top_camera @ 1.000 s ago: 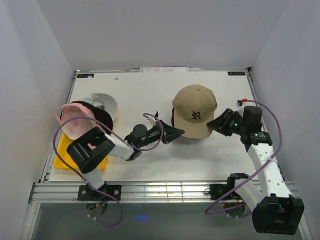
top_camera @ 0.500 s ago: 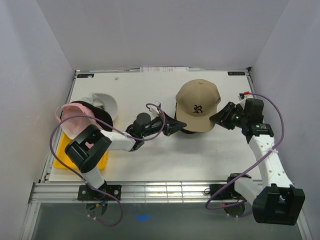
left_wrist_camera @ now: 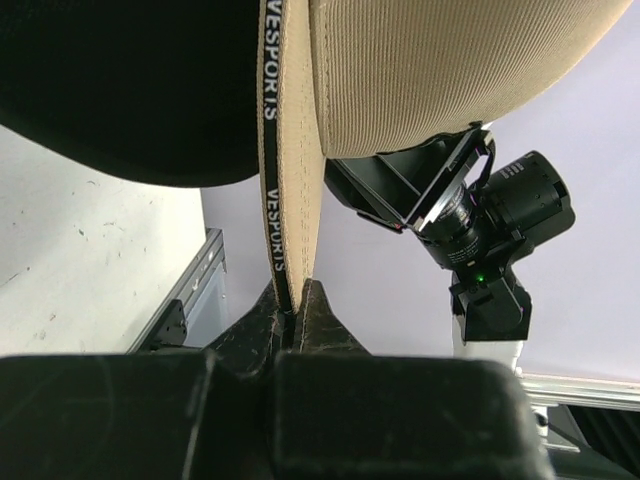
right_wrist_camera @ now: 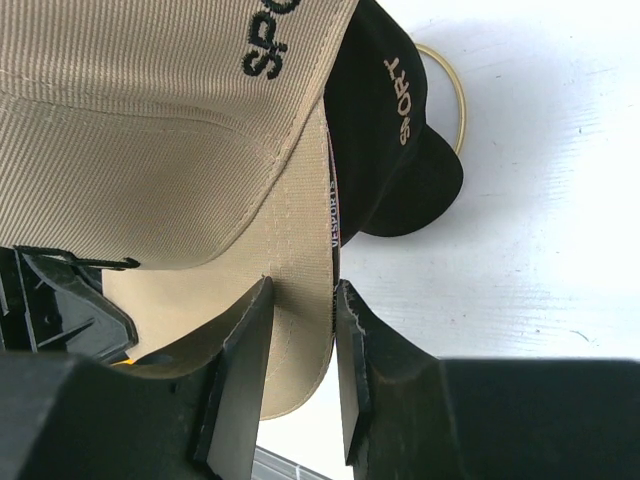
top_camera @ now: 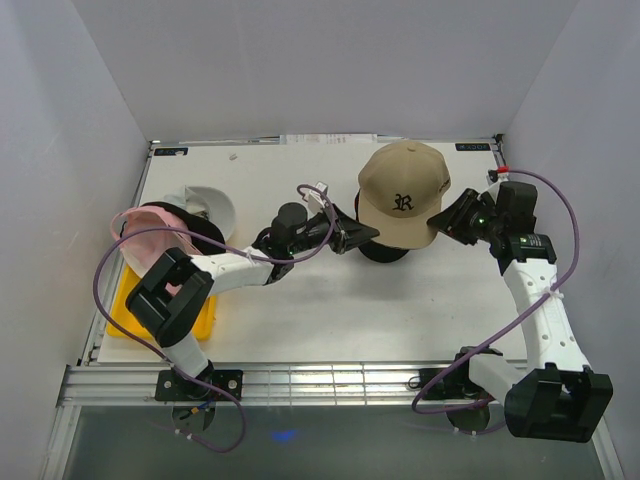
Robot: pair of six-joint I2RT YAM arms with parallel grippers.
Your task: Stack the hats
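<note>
Scuffed white tabletop (top_camera: 400, 320). Near left, yellow tray (top_camera: 125, 305), with pink cap (top_camera: 150, 240) topping a pile just beyond. Mid-table, left gripper (left_wrist_camera: 298, 290) is clamped on the tan cap (top_camera: 403, 190) rim and right gripper (right_wrist_camera: 302, 290) pinches the opposite rim. The cap hangs over a black cap (right_wrist_camera: 400, 150). Plain white walls behind.

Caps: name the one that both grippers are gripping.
The tan monogrammed cap, its rim pinched by the left gripper and right gripper; the pink cap and white cap lie untouched at the left.

White table (top_camera: 330, 320), yellow tray (top_camera: 125, 300) at left edge, white cap (top_camera: 218, 208) nearby.
</note>
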